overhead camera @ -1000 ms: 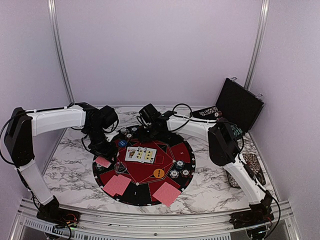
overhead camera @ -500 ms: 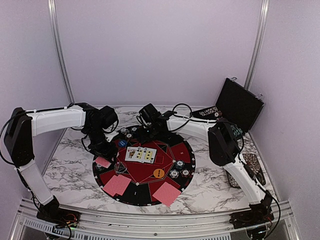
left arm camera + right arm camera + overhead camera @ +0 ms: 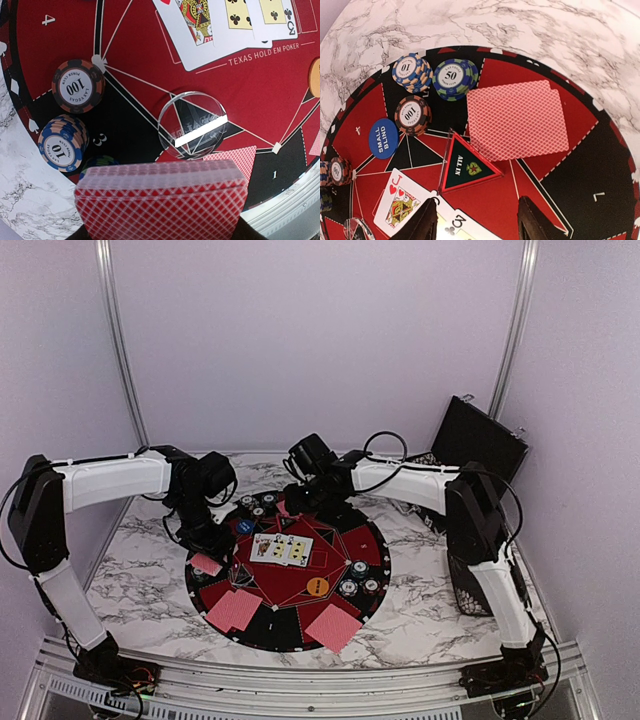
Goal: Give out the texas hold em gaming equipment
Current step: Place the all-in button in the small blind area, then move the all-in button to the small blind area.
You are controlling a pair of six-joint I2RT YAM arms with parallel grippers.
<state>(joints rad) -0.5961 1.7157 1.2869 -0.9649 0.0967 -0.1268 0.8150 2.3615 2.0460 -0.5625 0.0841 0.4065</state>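
My left gripper (image 3: 208, 548) is shut on a deck of red-backed cards (image 3: 160, 200) over the left edge of the round poker mat (image 3: 290, 632). Below it are a 100 chip stack (image 3: 78, 86), a 10 chip stack (image 3: 62, 145) and a clear disc (image 3: 192, 125). My right gripper (image 3: 479, 222) is open above a triangular "ALL IN" marker (image 3: 465, 165), which lies beside two red-backed cards (image 3: 517, 120). Chip stacks (image 3: 454, 77) and a blue "SMALL BLIND" disc (image 3: 384, 138) lie nearby. Face-up cards (image 3: 283, 548) lie at mat centre, with an orange disc (image 3: 317, 587) near them.
Red-backed card pairs (image 3: 235, 608) (image 3: 333, 627) lie at the mat's near edge, and more chips (image 3: 357, 580) lie on its right. A black hinged case (image 3: 478, 445) stands open at the back right. A dark patterned tray (image 3: 463, 590) lies by the right arm. Walls enclose the marble table (image 3: 140, 570).
My right arm has swung up and to the right, and its gripper has drawn back. The triangular marker now shows on the mat. The left arm has not moved.
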